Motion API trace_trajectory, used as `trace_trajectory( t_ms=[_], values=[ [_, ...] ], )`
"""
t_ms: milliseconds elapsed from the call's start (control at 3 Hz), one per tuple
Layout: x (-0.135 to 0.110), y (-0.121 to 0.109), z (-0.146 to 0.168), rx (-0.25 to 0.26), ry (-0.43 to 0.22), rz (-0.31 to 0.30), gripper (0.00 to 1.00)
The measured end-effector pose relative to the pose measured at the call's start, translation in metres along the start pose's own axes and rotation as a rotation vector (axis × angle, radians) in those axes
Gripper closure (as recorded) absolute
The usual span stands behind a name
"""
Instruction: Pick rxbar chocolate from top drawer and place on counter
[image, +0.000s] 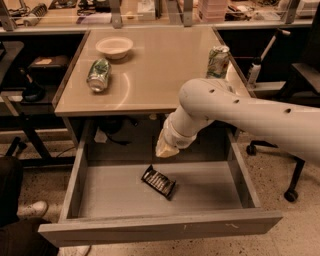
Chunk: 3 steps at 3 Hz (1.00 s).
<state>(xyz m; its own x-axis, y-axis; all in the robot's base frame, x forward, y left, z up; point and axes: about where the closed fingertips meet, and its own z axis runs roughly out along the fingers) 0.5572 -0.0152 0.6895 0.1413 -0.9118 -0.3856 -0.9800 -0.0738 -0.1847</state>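
Observation:
The rxbar chocolate (158, 181), a small black-wrapped bar, lies flat on the grey floor of the open top drawer (115, 192), near its middle. My gripper (165, 148) hangs from the white arm that reaches in from the right. It sits just above and slightly behind the bar, inside the drawer opening below the counter's front edge. It holds nothing that I can see. The beige counter (155, 65) lies above the drawer.
On the counter stand a pale bowl (114, 46) at the back left, a green-and-white can (98, 75) lying on its side, and an upright can (218, 61) at the right. A cluttered bench (150, 10) runs behind. An office chair (295, 150) is at right.

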Motion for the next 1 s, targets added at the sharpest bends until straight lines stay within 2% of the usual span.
trace_trajectory(
  t_ms=[667,1000],
  values=[
    [0.0,0.0,0.0,0.0,0.0,0.0,0.11],
    [0.0,0.0,0.0001,0.0,0.0,0.0,0.0]
  ],
)
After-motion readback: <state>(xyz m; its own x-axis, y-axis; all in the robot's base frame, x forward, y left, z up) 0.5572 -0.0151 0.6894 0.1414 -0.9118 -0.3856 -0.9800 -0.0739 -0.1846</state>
